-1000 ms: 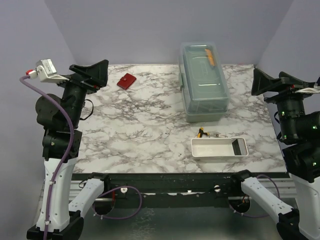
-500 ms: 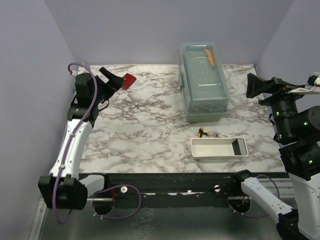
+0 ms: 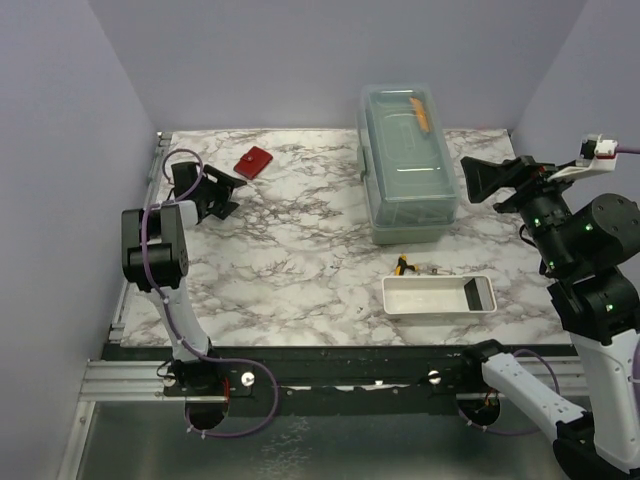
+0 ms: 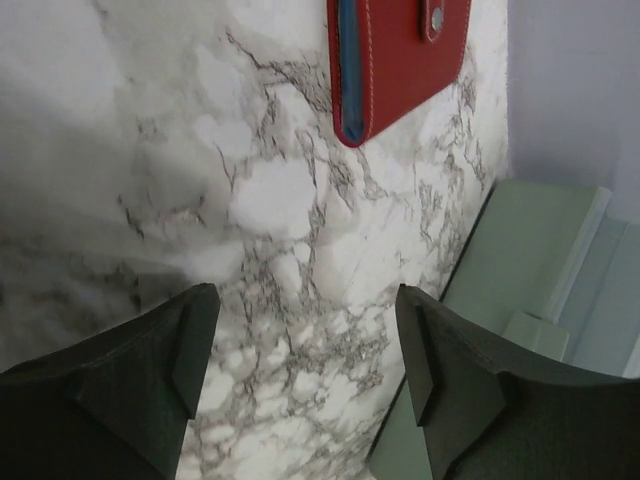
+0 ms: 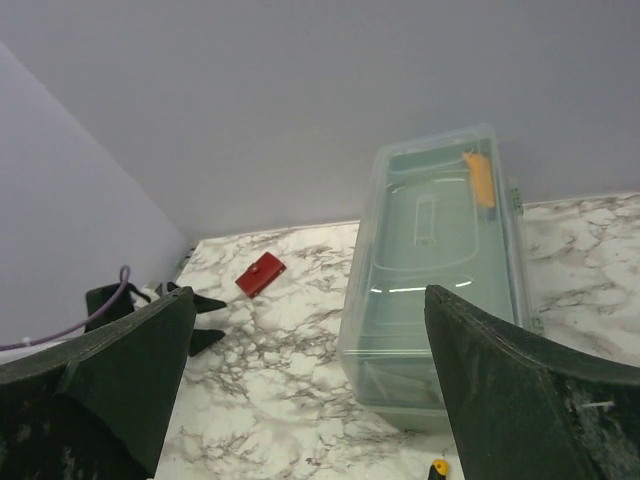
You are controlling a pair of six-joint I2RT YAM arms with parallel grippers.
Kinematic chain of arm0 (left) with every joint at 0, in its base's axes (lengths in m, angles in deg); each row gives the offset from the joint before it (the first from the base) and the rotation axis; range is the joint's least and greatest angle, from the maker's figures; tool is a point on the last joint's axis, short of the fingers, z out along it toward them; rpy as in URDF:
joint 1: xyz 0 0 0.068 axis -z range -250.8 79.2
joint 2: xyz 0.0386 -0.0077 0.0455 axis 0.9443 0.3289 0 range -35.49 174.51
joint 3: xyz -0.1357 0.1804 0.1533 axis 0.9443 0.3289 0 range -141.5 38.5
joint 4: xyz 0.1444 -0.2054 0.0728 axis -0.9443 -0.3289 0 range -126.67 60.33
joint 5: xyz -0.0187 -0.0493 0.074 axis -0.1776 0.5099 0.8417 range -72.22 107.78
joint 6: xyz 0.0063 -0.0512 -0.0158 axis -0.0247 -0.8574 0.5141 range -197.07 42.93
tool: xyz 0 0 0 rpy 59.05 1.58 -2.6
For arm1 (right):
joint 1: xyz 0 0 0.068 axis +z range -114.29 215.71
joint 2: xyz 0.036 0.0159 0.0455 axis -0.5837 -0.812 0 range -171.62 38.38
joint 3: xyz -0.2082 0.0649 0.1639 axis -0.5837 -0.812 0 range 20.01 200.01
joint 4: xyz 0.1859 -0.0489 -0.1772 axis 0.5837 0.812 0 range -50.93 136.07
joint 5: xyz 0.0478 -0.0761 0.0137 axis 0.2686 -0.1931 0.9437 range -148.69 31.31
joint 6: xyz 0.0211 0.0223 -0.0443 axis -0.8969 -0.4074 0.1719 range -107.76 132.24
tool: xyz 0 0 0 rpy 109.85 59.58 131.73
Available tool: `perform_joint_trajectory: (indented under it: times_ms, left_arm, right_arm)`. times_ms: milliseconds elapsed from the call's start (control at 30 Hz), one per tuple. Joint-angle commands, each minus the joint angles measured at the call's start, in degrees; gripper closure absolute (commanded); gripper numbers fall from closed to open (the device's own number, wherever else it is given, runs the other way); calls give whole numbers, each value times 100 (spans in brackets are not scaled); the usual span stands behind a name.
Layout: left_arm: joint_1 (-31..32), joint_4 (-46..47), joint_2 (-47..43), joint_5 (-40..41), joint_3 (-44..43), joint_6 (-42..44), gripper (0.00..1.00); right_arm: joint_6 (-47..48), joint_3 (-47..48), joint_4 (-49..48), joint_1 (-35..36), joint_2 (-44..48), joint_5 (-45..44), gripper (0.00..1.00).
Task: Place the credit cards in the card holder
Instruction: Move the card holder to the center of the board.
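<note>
Left tool (image 3: 228,197) dropped low by far left corner of desk (image 3: 300,260), wide and empty, just short of card holder (image 3: 253,161); a grab of it looks next.

The card holder (image 4: 395,55) looks like smooth red leather with pale stitching; the box (image 3: 408,165) is clear glossy plastic.

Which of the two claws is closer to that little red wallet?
Left. The left claw hangs open just short of the card holder, not touching it. The right claw is far off, on the other side of the clear box.
</note>
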Motion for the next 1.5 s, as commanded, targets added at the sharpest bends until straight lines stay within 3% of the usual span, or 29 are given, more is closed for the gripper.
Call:
perform_joint_trajectory:
  times_ms: [0, 67, 233, 433, 633, 800, 900, 1033, 1133, 1267, 1467]
  left_arm:
    - [53, 1368, 907, -490, -619, -618, 26]
    - [70, 1470, 1197, -410, -776, -715, 28]
    - [99, 1519, 1860, -240, -1289, -871, 46]
    - [130, 1528, 2328, -68, -1762, -981, 48]
    - [190, 1530, 2622, -6, -2076, -900, 60]
    - [223, 1477, 2646, 149, -2089, -705, 89]
    - [276, 1085, 2332, 380, -2020, -235, 100]
    - [333, 464, 1729, 754, -1670, 80, 100]
    - [461, -34, 1245, 934, -1325, 161, 100]
    - [658, -189, 321, 961, -355, -40, 100]
    - [1254, -109, -1416, 770, 1359, -250, 100]
  right_arm:
    - [-63, 139, 123, -22, 73, 408, 0]
    - [-83, 148, 132, -22, 101, 409, 0]
    - [-88, 132, 147, -22, 96, 364, 0]
    - [-138, 173, 249, -22, 5, 316, 0]
    - [-265, 200, 312, -29, -136, 330, 0]
    - [-385, 163, 549, -22, -377, 109, 0]
    - [-240, 45, 644, -22, -474, 4, 0]
    - [-263, -398, 332, -23, -133, -228, 0]
    - [252, -583, 225, -23, -86, 65, 0]
    - [547, -171, 887, -22, -804, 167, 0]
    - [794, 126, 1489, 69, -2234, 1050, 0]
